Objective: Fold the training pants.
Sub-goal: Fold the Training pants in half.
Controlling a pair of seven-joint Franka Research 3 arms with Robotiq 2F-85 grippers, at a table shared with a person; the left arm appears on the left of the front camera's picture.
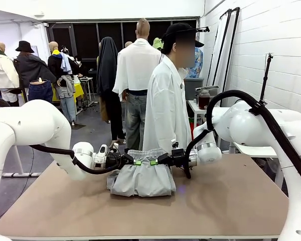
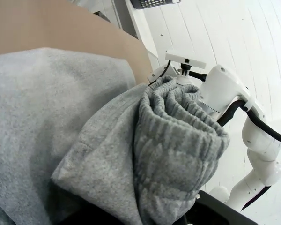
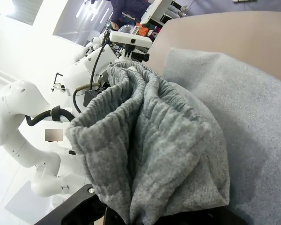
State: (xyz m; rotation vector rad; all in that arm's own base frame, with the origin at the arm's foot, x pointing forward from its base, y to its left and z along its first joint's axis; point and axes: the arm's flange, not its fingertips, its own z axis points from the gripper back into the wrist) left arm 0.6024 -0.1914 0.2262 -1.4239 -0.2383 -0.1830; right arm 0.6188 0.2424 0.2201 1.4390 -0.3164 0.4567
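The light grey training pants (image 1: 142, 179) lie folded in the middle of the brown table (image 1: 231, 201), with the gathered waistband (image 1: 143, 153) at the far side, raised a little. My left gripper (image 1: 136, 161) is shut on the waistband's left part. Facing it from the right, my right gripper (image 1: 154, 161) is shut on the waistband's right part. In the left wrist view the bunched ribbed waistband (image 2: 178, 140) covers the fingers. It also covers them in the right wrist view, where the waistband (image 3: 145, 140) rises above the flat grey cloth (image 3: 253, 103).
A person in a white shirt (image 1: 165, 110) stands at the table's far edge, just behind the pants. A black mesh basket (image 2: 154, 3) sits beyond the table. Bare tabletop stretches to the left, right and front of the pants.
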